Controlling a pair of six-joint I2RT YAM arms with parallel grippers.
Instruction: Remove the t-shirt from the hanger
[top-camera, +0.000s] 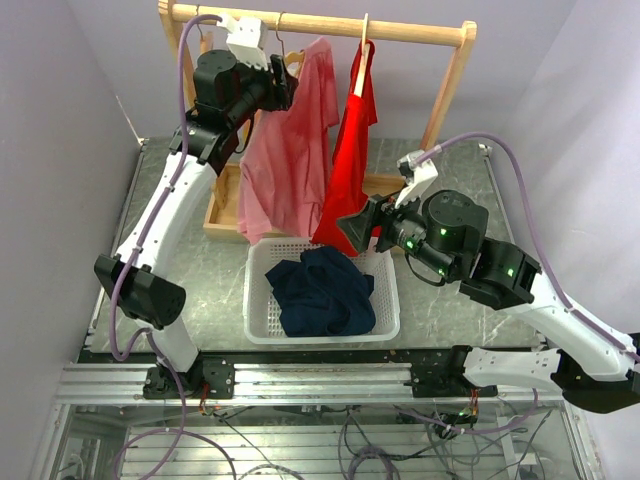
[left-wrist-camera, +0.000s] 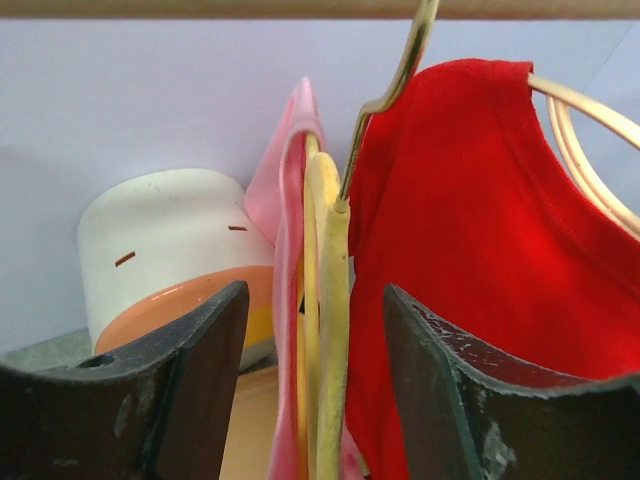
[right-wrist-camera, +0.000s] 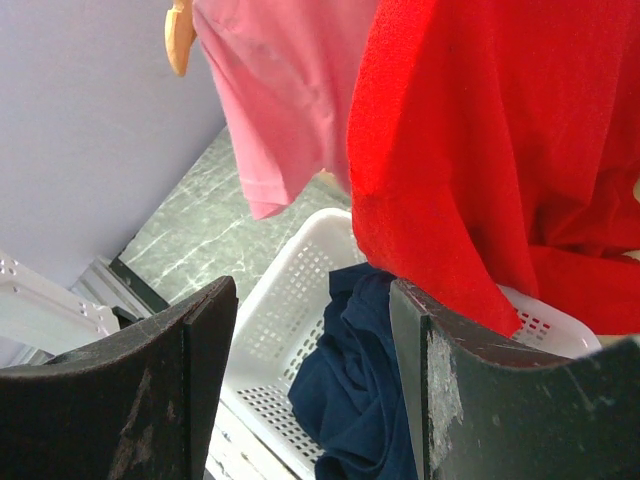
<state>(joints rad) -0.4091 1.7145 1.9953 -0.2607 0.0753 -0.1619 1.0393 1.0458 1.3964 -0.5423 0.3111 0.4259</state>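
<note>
A pink t-shirt (top-camera: 295, 150) hangs on a pale wooden hanger (left-wrist-camera: 330, 330) from the rack rod (top-camera: 400, 32). A red t-shirt (top-camera: 350, 150) hangs on its own hanger just to its right. My left gripper (top-camera: 283, 90) is up at the pink shirt's collar. In the left wrist view it (left-wrist-camera: 315, 295) is open, with its jaws on either side of the edge-on hanger and pink fabric (left-wrist-camera: 285, 200), not touching them. My right gripper (top-camera: 352, 228) is open and empty beside the red shirt's lower hem (right-wrist-camera: 450, 200), which brushes the top of its right finger.
A white basket (top-camera: 255, 300) holding a navy shirt (top-camera: 325, 290) stands on the table below the hanging shirts. A wooden tray (top-camera: 222, 205) forms the rack's base. A white and orange rounded object (left-wrist-camera: 170, 250) sits behind the pink shirt. Purple walls close in on both sides.
</note>
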